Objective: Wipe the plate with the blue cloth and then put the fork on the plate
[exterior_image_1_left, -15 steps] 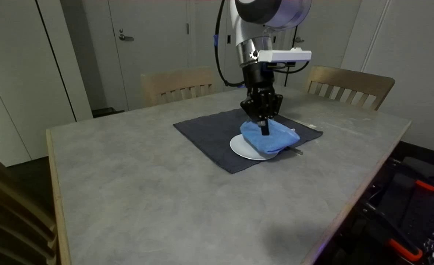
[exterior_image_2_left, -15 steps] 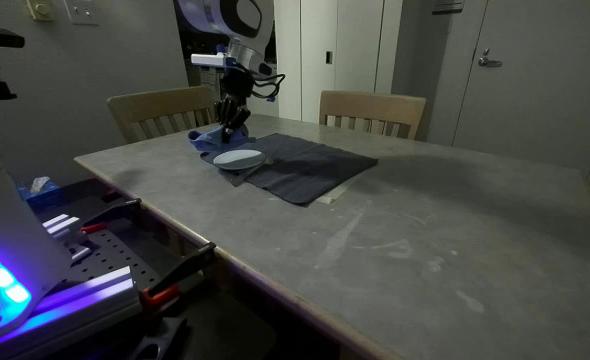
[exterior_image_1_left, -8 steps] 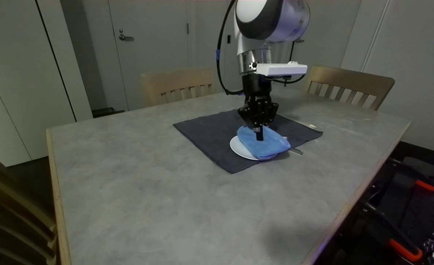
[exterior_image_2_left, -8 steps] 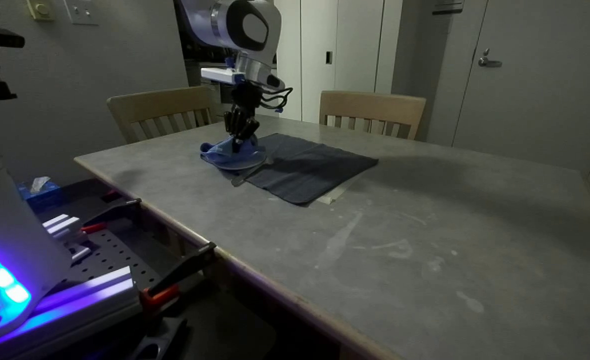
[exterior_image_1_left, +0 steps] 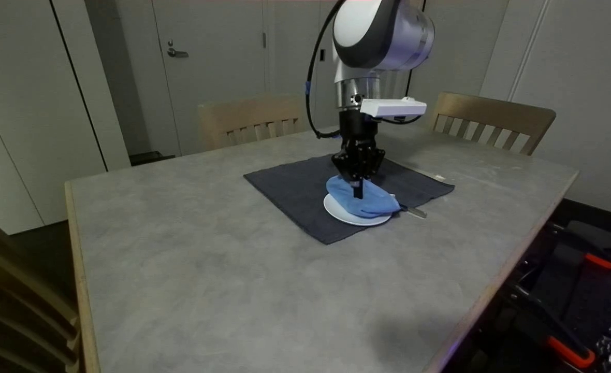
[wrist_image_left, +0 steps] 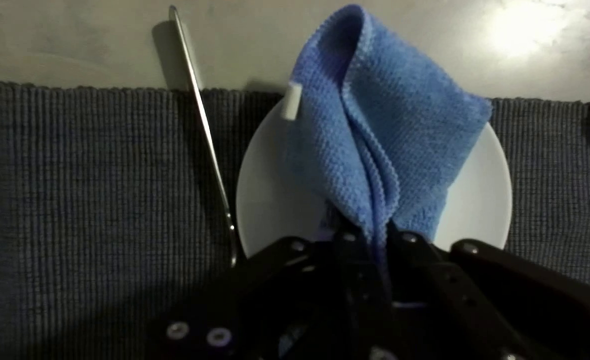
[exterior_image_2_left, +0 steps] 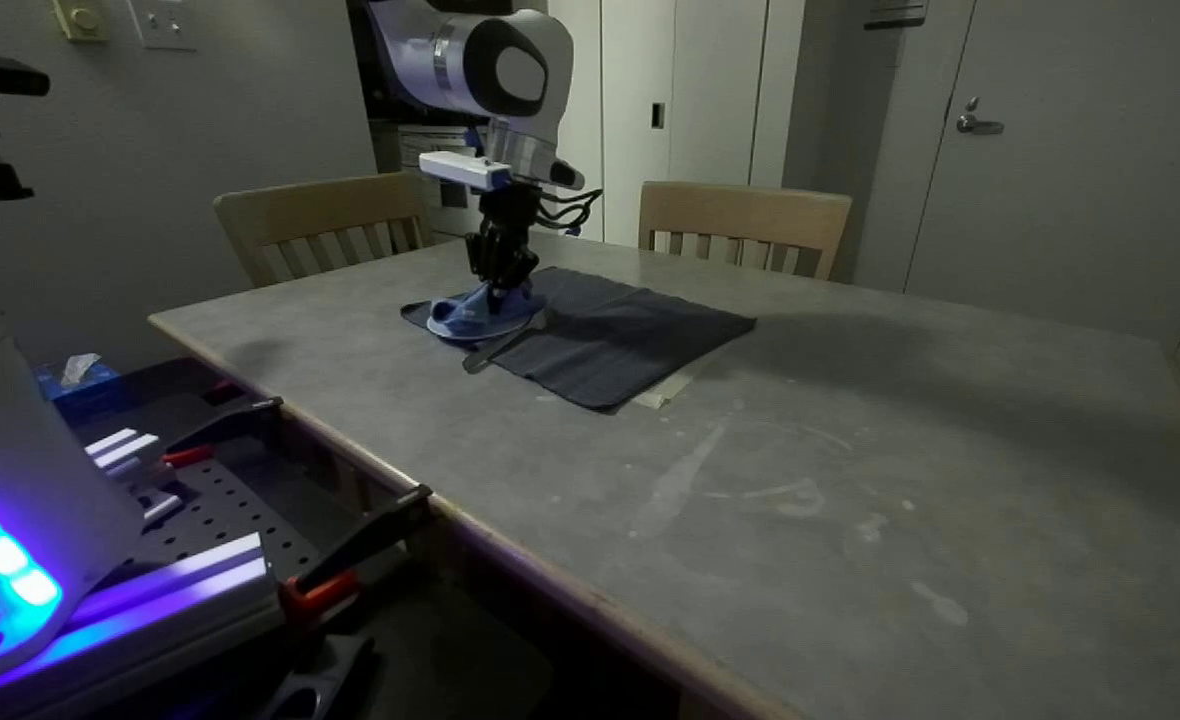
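Observation:
The blue cloth is bunched in folds, with my gripper shut on its gathered edge. It drapes over the round white plate and covers much of it; in the wrist view one corner reaches past the far rim. How firmly the cloth presses on the plate I cannot tell. In both exterior views my gripper points down above the plate. Beside the plate lies the thin silvery fork, half on the placemat and half on the bare table. Its near end runs close to the gripper linkage in the wrist view.
Plate and fork sit near one edge of the dark grey placemat, which lies on a grey table. Wooden chairs stand along the table's sides. Clamps grip the table edge beside the robot base.
My gripper has carried the cloth from partly beyond the plate's rim to over the plate, lower and sideways toward the placemat's middle. Plate and fork have not moved.

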Controlling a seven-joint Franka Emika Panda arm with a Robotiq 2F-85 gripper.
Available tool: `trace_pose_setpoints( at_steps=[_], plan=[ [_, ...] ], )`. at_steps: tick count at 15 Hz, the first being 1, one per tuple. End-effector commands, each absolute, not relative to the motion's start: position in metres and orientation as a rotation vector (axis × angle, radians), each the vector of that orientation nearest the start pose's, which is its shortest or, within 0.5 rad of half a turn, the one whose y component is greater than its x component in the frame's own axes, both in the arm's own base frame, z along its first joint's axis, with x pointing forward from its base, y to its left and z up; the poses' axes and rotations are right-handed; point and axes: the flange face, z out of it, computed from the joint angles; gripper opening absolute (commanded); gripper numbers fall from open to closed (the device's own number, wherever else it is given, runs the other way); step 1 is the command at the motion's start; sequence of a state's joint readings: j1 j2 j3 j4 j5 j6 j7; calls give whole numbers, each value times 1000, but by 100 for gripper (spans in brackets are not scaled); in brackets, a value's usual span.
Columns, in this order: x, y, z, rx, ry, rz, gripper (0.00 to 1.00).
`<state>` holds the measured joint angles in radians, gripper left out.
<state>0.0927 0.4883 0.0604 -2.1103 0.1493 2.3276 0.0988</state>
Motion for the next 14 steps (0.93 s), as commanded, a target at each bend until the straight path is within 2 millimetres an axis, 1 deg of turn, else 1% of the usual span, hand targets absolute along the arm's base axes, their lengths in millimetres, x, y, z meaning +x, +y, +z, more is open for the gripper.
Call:
trace_pose_setpoints(
  at_steps=[1, 2, 5, 8, 11, 14],
  plan=[
    [547, 96, 162, -2975, -44, 392, 2],
    [547, 100, 164, -2961, -81, 380, 2],
    [547, 106, 167, -2925, -101, 367, 2],
    [548, 106, 167, -2900, -120, 359, 2],
    [546, 92, 163, -2911, -95, 385, 2],
    [546, 77, 165, -3017, 66, 393, 2]
  ],
)
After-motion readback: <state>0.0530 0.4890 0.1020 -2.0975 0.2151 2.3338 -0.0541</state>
